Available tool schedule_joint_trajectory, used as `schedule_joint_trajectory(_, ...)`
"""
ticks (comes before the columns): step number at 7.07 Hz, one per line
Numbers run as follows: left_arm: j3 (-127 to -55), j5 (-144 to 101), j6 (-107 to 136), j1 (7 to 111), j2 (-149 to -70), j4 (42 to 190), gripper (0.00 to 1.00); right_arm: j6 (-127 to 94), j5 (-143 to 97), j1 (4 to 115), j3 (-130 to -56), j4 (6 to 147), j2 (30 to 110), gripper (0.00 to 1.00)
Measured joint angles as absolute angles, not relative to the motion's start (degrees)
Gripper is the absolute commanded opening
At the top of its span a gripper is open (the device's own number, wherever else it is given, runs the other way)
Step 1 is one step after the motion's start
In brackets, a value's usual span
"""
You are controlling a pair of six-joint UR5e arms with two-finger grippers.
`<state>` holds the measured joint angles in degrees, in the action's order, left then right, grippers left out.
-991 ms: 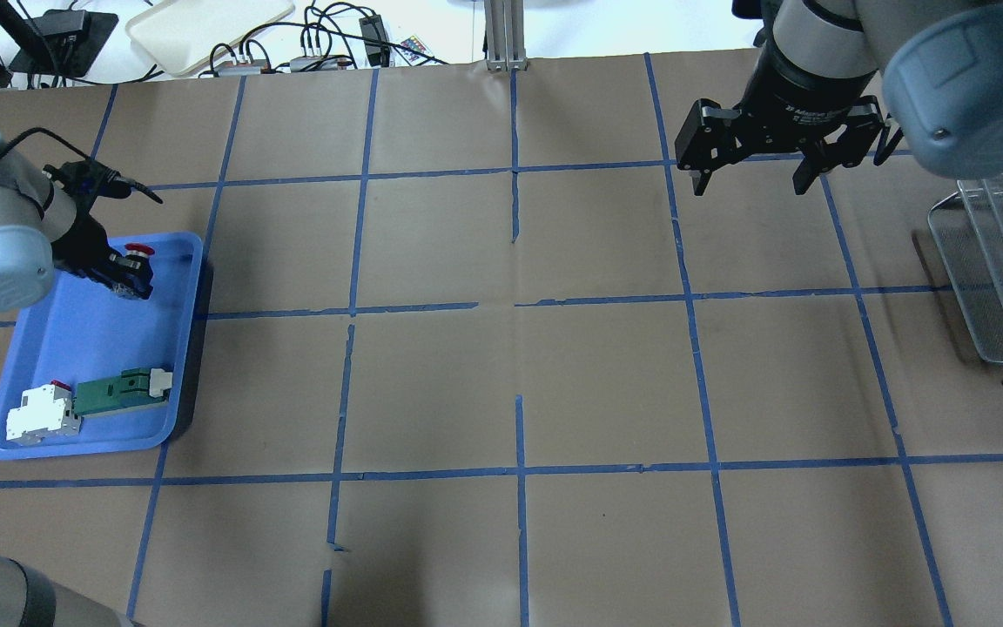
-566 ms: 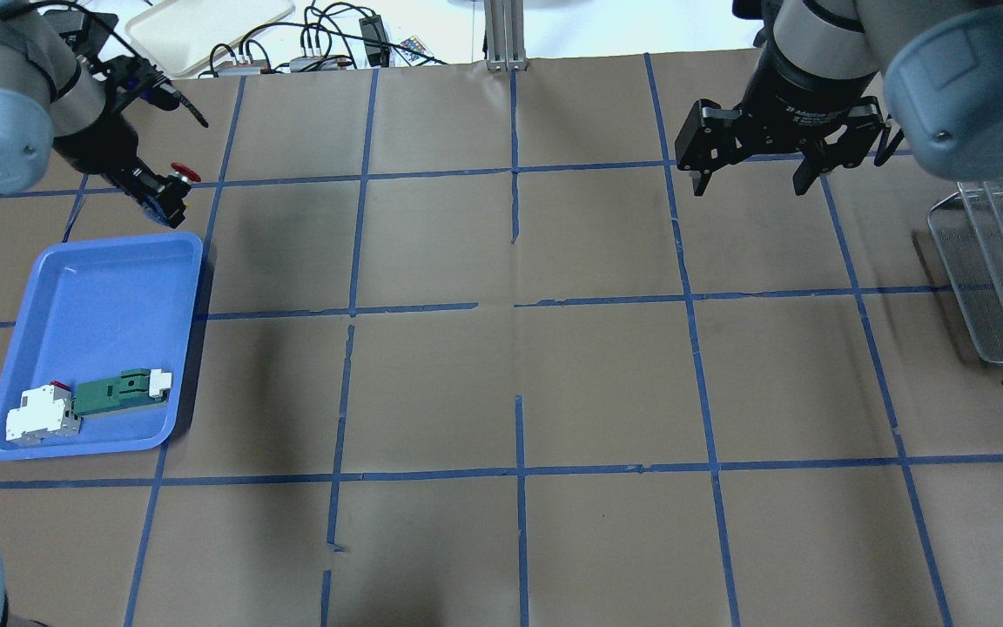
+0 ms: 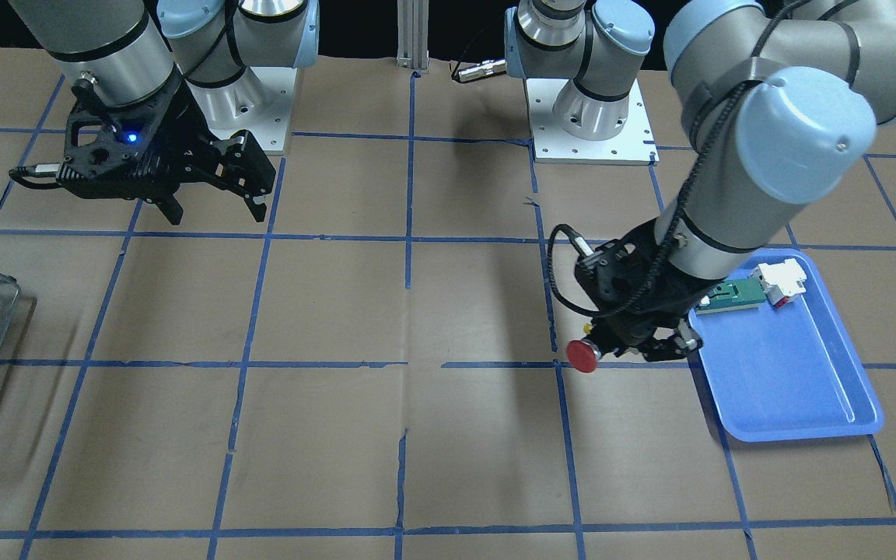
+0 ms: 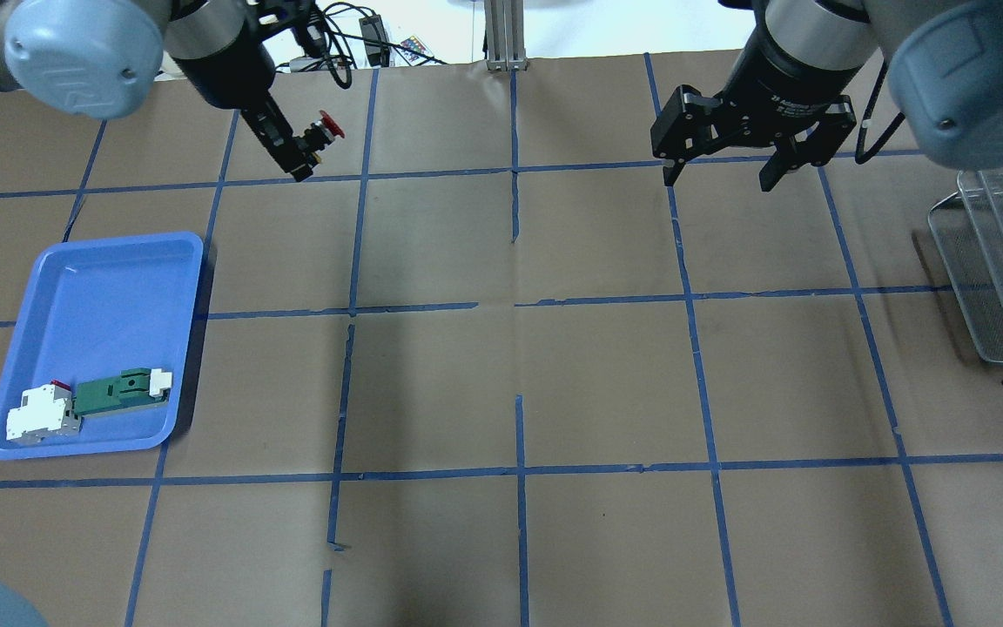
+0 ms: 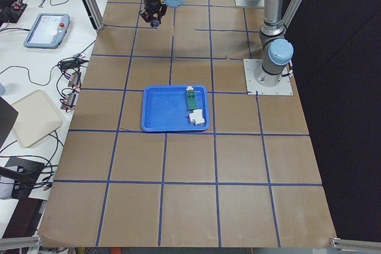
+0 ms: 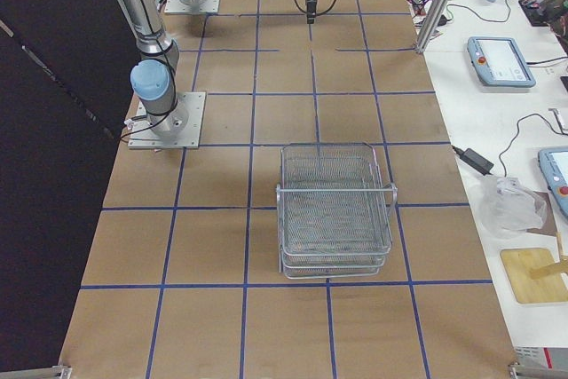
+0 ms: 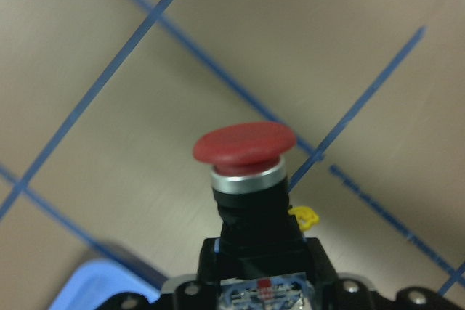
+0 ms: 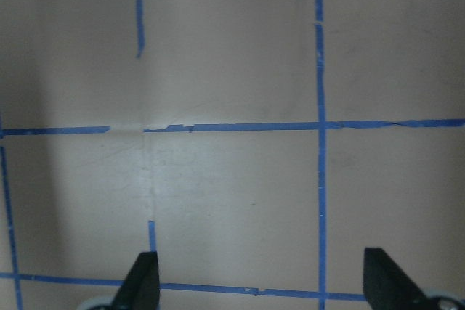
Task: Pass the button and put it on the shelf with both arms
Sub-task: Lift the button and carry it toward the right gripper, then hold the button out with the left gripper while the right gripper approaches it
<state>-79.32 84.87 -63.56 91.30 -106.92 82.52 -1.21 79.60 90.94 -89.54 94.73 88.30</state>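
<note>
My left gripper (image 4: 297, 155) is shut on the button (image 4: 325, 131) and holds it above the table, right of the blue tray and clear of it. The red cap points away from the fingers toward the table's middle. It shows in the front view (image 3: 584, 355) and close up in the left wrist view (image 7: 244, 143). My right gripper (image 4: 717, 178) is open and empty, hovering over the table's far right part; its fingertips (image 8: 142, 281) show in the right wrist view. The wire shelf (image 4: 998, 261) stands at the right edge, also seen in the exterior right view (image 6: 335, 210).
The blue tray (image 4: 92, 296) at the left holds a green-and-white flat part (image 4: 118, 392) and a white-and-red block (image 4: 40, 414) at its near end. Brown paper with blue tape lines covers the table. Cables and a beige tray lie beyond the far edge.
My left gripper has lifted the button out of the blue tray and carried it away from the robot and to the right. My right gripper has shifted slightly left and stayed open.
</note>
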Motion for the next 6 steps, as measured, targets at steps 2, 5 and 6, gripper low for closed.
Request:
schedule_joint_trajectory(2, -78.00, 79.38, -67.29, 98.24, -106.54, 82.75, 0.00, 12.91, 73.27, 87.21, -89.32, 94.21, 88.53, 1.00)
schedule_joint_trajectory(5, -75.98, 69.92, -66.85, 105.98, -105.54, 82.15, 0.00, 41.04, 70.45, 80.59, -89.48, 92.36, 89.70, 1.00)
schedule_joint_trajectory(6, -74.90, 67.05, -66.36, 106.93, -105.67, 82.11, 0.00, 49.48, 69.50, 79.92, -89.50, 91.37, 90.39, 0.96)
